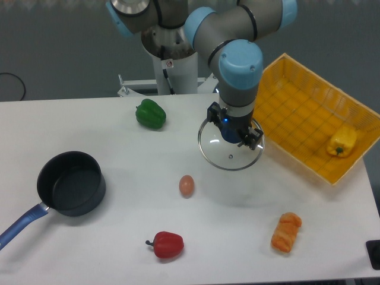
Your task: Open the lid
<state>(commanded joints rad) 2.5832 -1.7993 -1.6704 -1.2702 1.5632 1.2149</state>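
With the fingers (233, 132) grasping the lid (230, 148) by its knob, lower it level onto bare surface (119, 208).

The arm reaches down vertically, its gripper (233, 132) clamped on the knob of the lid (230, 151).
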